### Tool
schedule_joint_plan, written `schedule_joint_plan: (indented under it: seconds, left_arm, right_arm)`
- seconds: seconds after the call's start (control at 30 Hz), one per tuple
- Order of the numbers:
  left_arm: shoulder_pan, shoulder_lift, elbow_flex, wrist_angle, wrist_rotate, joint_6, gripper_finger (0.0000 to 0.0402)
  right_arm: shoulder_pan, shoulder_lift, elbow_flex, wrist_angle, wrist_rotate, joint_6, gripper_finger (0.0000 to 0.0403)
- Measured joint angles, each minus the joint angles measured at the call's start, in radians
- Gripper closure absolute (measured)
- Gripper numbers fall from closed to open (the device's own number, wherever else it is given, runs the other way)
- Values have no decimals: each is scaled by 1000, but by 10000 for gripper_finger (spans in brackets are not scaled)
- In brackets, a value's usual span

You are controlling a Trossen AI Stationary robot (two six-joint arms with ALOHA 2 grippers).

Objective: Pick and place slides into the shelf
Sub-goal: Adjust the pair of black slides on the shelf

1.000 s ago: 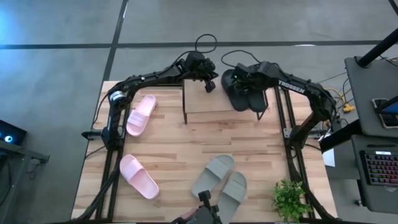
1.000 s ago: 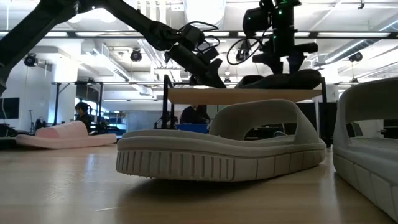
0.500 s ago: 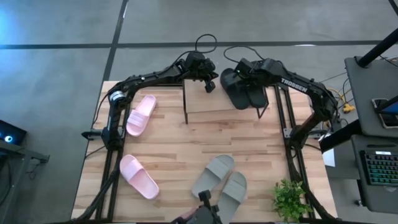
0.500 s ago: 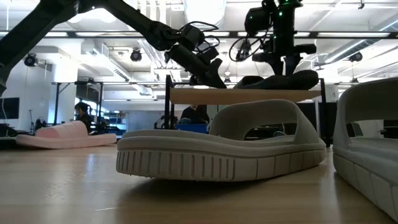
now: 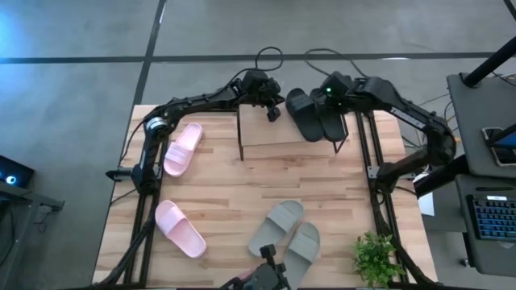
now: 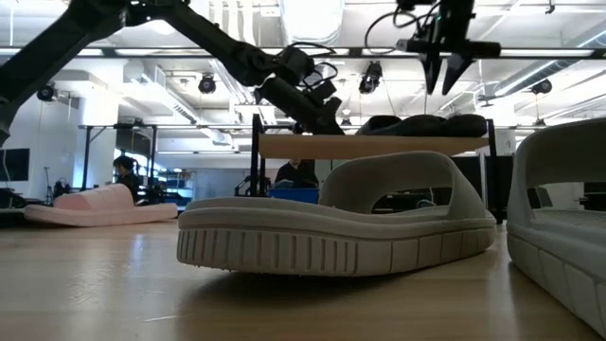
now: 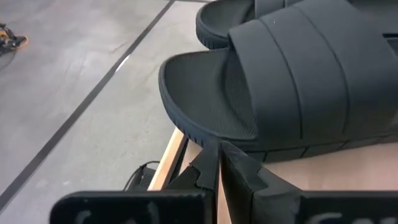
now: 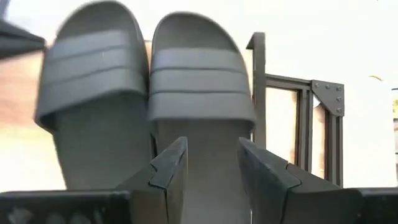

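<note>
Black pair on the shelf, right gripper above it

The two black slides lie side by side at the right end of the shelf. The right gripper hangs over them, fingers spread and empty. The left gripper, fingers pressed together, sits on the shelf top near the slides' toes.

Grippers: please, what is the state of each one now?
Left gripper: closed, holding nothing, at the shelf edge.
Right gripper: open, empty, above the black slides.
</note>
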Motion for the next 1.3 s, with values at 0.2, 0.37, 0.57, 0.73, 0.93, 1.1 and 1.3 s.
schedule_joint_plan:
  seconds: [0.2,0.37,0.57,0.73,0.93,1.1,1.3]
  left_arm:
    - [0,7,1,59,49,18,401]
    - [-1,9,2,70,57,40,401]
    - [1,28,2,84,103,41,401]
    - [0,41,3,113,112,40,401]
    - [0,43,6,180,112,41,401]
    - [0,43,13,212,122,41,401]
    - [0,39,13,174,123,41,401]
  right_arm:
    - [1,-44,0,0,0,37,279]
    - [12,-42,0,0,-1,40,284]
    - [23,-24,0,1,-9,40,282]
    - [23,-8,0,1,-23,40,286]
    - [37,17,0,5,-115,40,284]
    - [90,51,0,7,-144,58,283]
    - [144,97,0,-1,-146,82,289]
